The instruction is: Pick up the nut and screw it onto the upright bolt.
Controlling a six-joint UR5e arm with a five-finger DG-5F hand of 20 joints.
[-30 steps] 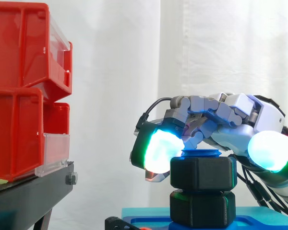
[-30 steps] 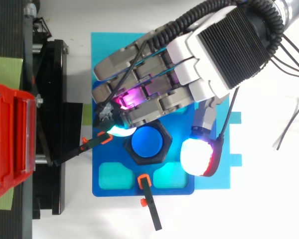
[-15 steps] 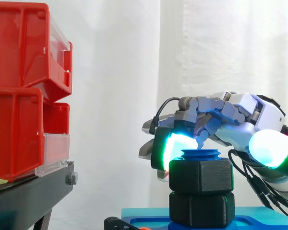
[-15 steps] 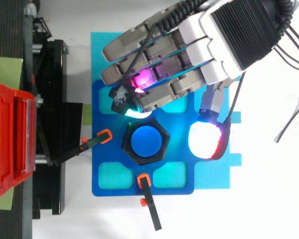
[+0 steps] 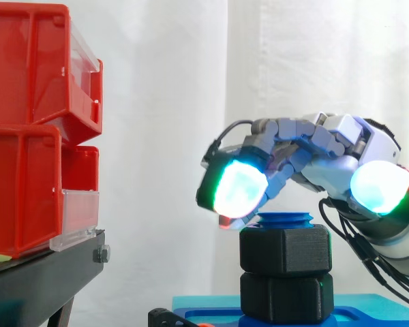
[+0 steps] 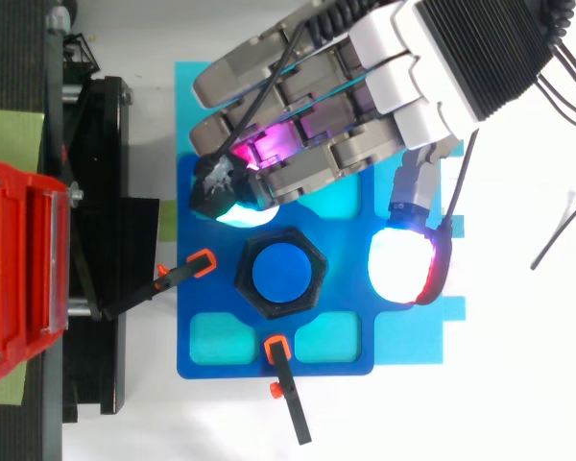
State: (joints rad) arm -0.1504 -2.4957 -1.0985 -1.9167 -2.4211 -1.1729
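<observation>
We find the nut (image 5: 284,248) seated on the upright bolt (image 5: 283,219). Its bore runs vertically, its flats face sideways, and the bolt's blue tip points up through it. Below it sits a second black hex block (image 5: 284,296), at the middle of the blue plate (image 6: 211,355). The hand (image 5: 327,163) hovers just above the nut, fingers curled around nothing. One glowing pad (image 5: 238,191) hangs beside the bolt tip on the side toward the red bins (image 5: 27,129).
</observation>
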